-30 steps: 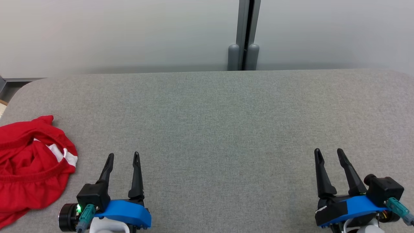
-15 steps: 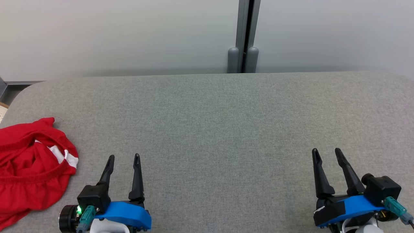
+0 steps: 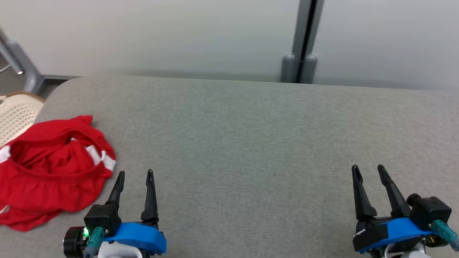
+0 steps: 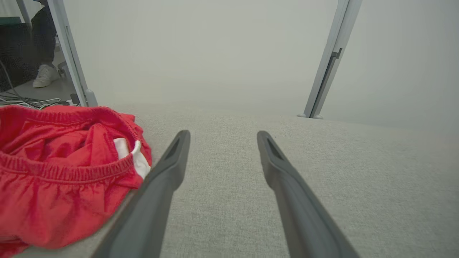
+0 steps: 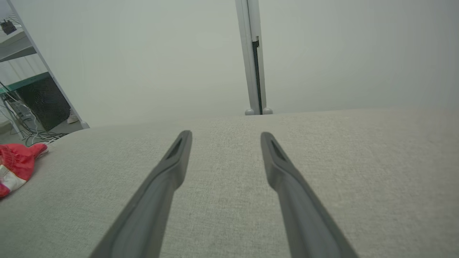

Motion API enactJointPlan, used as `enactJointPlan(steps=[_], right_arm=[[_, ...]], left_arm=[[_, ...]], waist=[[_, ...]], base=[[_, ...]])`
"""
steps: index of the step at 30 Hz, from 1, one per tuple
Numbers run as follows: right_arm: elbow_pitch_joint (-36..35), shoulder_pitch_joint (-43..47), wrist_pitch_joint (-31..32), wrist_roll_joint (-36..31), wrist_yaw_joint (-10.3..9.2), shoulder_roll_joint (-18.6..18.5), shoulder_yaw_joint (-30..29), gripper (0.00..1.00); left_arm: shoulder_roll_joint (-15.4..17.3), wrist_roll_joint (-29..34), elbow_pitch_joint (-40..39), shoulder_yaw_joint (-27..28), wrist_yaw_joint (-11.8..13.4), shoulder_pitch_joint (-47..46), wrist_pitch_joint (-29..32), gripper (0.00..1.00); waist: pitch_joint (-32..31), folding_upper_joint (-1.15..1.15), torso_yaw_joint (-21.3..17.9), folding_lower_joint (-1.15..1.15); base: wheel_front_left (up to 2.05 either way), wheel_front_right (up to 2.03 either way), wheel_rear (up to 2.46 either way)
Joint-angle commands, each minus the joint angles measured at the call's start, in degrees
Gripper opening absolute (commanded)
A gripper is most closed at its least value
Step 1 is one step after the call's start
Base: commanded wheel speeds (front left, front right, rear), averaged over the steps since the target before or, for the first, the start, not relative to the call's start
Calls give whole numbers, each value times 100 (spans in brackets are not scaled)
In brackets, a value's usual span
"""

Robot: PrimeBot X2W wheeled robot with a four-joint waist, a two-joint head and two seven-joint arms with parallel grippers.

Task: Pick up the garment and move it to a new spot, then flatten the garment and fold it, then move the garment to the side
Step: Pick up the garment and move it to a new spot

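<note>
Left tool [image 3: 136, 172], right tool [image 3: 368, 167]: standing open, empty.
Garment [image 3: 53, 168] is lying just left of left tool (crumpled); advise pinching its waistband [image 4: 71, 169].

A lab; frosted partitions [image 3: 179, 36], loose floor cables [image 4: 25, 102].

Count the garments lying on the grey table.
1. A crumpled red garment lies near the left end of the table, just left of the open left hand. It runs off the head view's edge, so more could lie beyond.
</note>
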Motion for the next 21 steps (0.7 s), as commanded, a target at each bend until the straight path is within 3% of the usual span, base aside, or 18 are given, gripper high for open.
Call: enactJointPlan(steps=[1, 11, 21], right_arm=[[-40, 6, 4, -44, 13, -28, -10, 100], [-82, -66, 53, -94, 8, -27, -3, 100], [-124, -3, 116, -74, 8, -27, 33, 100]], left_arm=[[28, -4, -26, 23, 30, -31, -23, 100], [24, -111, -55, 99, 99, -77, -64, 100], [42, -186, -68, 171, 165, 116, -114, 100]], waist=[[29, 0, 332, 0], [59, 0, 1449, 0], [35, 0, 2303, 0]], base=[[0, 0, 0], [0, 0, 0], [0, 0, 0]])
